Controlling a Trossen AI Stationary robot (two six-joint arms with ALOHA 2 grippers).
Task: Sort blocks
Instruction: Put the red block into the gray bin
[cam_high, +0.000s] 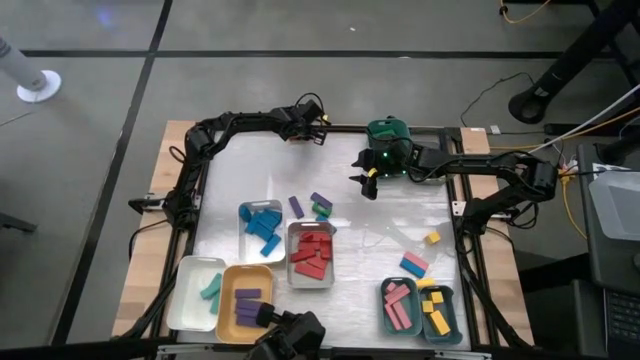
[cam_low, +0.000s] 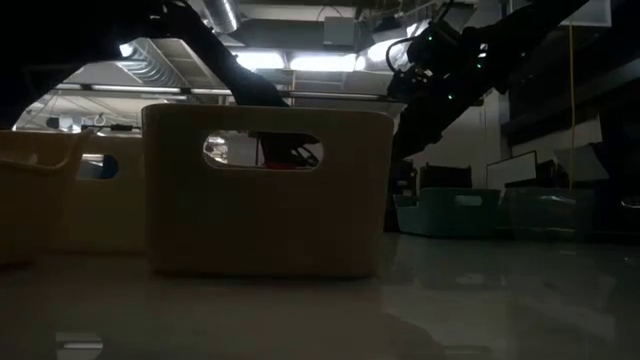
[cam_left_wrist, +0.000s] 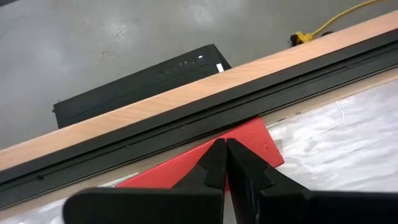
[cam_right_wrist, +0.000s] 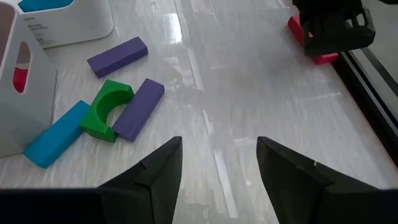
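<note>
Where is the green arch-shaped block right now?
In the high view the green arch block lies loose mid-table, touching a purple block and a blue block, just above the tray of red blocks.

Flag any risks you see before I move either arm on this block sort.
The left gripper, shut, sits over a red block right against the table's far rail; a grasp there could jam on the rail. The right gripper hangs part open above bare table beside loose purple blocks, one touching a green arch piece, so it could nudge neighbours.

No legible text, label, brand, number or sign can be read on anything shown.
</note>
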